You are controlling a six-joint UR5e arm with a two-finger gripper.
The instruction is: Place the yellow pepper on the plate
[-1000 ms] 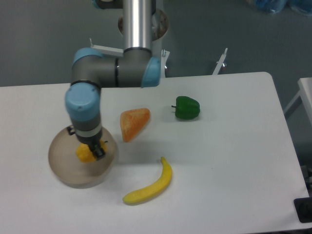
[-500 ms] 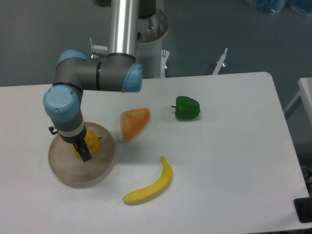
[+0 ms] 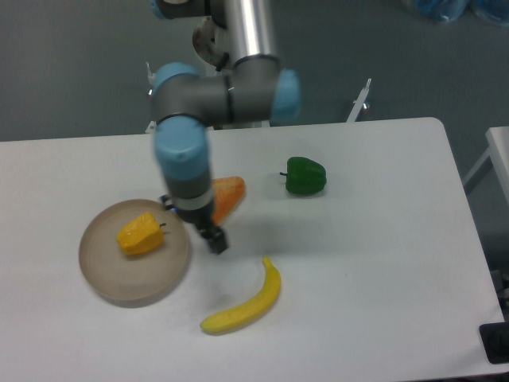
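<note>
The yellow pepper (image 3: 141, 235) lies on its side on the beige plate (image 3: 119, 278) at the left of the table, its dark stem pointing right. My gripper (image 3: 215, 239) is just right of the plate's rim, apart from the pepper and holding nothing. Its fingers point down and are seen edge-on, so I cannot tell how wide they stand.
An orange wedge-shaped piece (image 3: 229, 193) lies behind my wrist, partly hidden by it. A green pepper (image 3: 305, 176) sits to the right of it. A long yellow banana (image 3: 246, 302) lies in front, just below my gripper.
The pepper has been let go and now rests on the plate. My gripper has moved right, off the plate, to a spot beside its right rim.
</note>
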